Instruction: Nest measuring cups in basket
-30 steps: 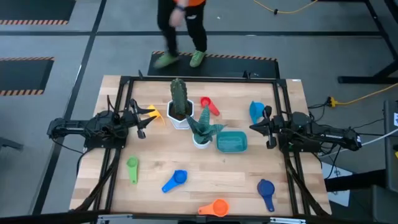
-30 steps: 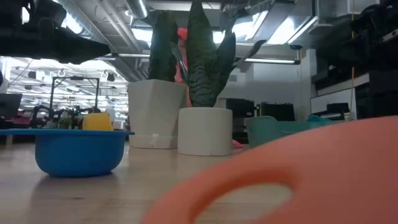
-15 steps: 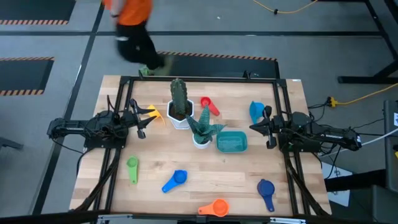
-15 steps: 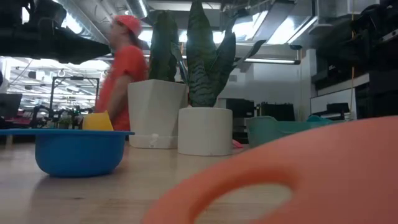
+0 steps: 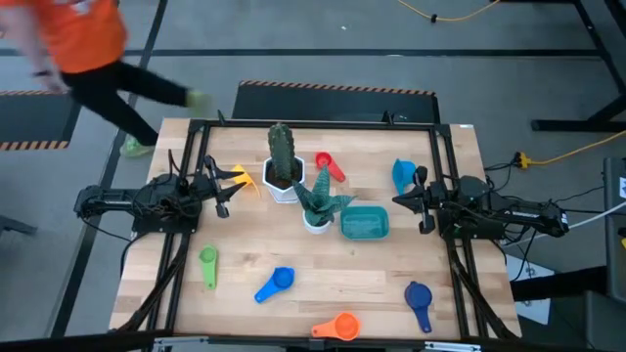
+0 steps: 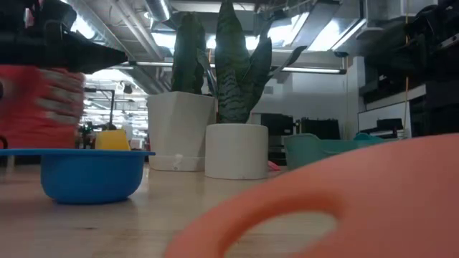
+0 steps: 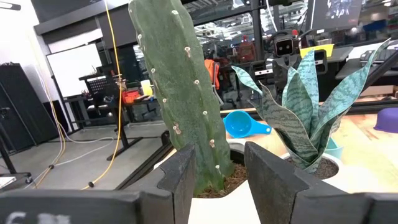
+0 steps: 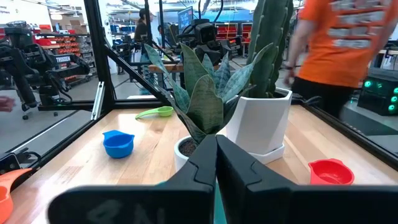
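Even bright overhead light; passing person (image 5: 78,49) motion-blurred; near orange cup (image 6: 344,208) defocused.

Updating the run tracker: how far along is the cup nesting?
Not started. Done: nothing; the teal basket holds no cups. In hand: nothing; the left end effector is open and the right end effector shut, both parked at the table's sides. Left: all seven cups lie scattered: yellow, red, light blue, green, blue, dark blue, orange.
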Robot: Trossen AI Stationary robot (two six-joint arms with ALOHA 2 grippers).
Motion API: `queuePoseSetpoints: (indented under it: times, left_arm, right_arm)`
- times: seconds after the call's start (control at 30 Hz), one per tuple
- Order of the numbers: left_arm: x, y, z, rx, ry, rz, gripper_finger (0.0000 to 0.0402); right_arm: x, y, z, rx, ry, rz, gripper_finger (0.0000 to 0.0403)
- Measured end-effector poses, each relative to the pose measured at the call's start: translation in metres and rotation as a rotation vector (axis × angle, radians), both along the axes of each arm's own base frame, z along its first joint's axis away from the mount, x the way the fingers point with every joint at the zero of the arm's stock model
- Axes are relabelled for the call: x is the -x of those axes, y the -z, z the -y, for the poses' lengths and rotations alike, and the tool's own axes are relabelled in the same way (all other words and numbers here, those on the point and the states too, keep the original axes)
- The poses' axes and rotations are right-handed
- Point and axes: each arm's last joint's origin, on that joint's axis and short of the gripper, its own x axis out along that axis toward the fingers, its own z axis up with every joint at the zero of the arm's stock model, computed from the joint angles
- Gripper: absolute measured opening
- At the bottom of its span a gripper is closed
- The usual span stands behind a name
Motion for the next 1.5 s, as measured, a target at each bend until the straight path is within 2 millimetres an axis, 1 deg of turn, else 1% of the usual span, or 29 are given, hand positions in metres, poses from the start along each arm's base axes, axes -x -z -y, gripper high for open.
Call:
queuePoseSetpoints:
  times: [0.37,0.5,0.6,1.03,1.1,1.27,1.5]
  left_arm:
    - [0.0000,0.0000,0.0000,0.000,0.000,0.000,0.0131]
    - [0.0000,0.0001,0.0000,0.000,0.000,0.000,0.0131]
    - [0.0000,0.0001,0.0000,0.000,0.000,0.000,0.0131]
    - [0.0000,0.0001,0.0000,0.000,0.000,0.000,0.0131]
    - [0.0000,0.0000,0.0000,0.000,0.000,0.000,0.0131]
    - [0.0000,0.0001,0.0000,0.000,0.000,0.000,0.0132]
    - [0.0000,0.0000,0.0000,0.000,0.000,0.000,0.0131]
  right_arm:
    - [0.0000,-0.0001,0.0000,0.006,0.000,0.000,0.0011]
    - [0.0000,0.0000,0.0001,0.104,0.004,0.003,0.0011]
    - [0.0000,0.0000,0.0001,0.117,0.005,0.003,0.0011]
    - [0.0000,-0.0002,-0.0001,-0.079,-0.007,0.000,0.0011]
    - [0.0000,-0.0005,-0.0002,-0.085,-0.011,0.001,0.0013]
    - [0.0000,-0.0007,-0.0002,-0.142,-0.013,0.003,0.0039]
    - [0.0002,-0.0036,-0.0002,-0.161,-0.016,0.030,0.0109]
